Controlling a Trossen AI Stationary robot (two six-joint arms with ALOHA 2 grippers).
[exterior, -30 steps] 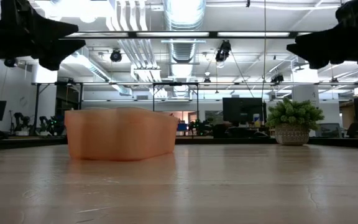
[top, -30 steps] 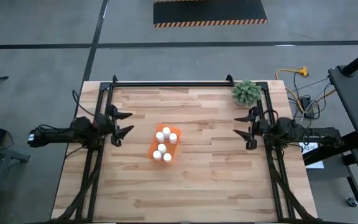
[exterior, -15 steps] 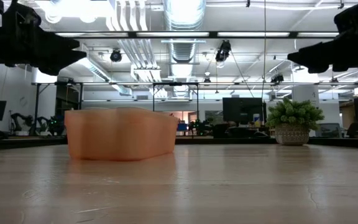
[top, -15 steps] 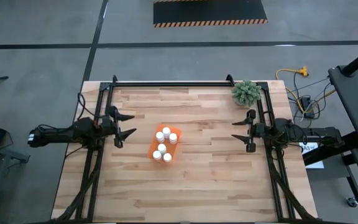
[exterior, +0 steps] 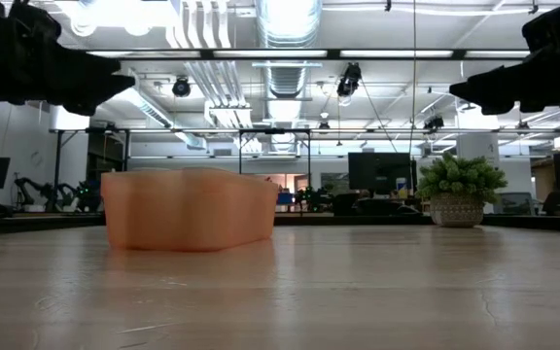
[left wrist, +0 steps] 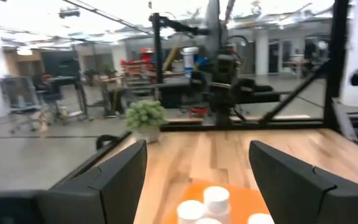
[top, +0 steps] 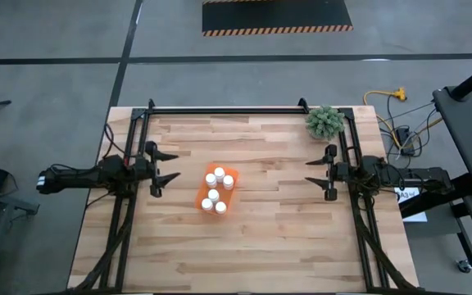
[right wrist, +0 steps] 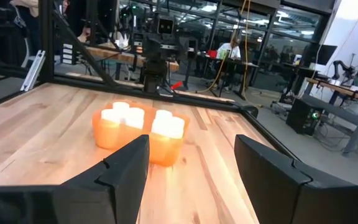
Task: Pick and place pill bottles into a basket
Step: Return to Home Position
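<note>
With all six pill bottles point(top: 214, 194) in the orange basket point(top: 201, 197) mid-worktop point(top: 285, 238), the left jaws and right jaws hang open and empty, well apart either side, so seemingly only homing both arms is left.

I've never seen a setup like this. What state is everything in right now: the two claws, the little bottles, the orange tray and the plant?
basket: sits flat on the table, filled.
pill bottles: six, caps up, all inside the basket.
left gripper: open, empty, above the table to the basket's left.
right gripper: open, empty, above the table to the basket's right.
plant: upright at the table's far right corner.
</note>
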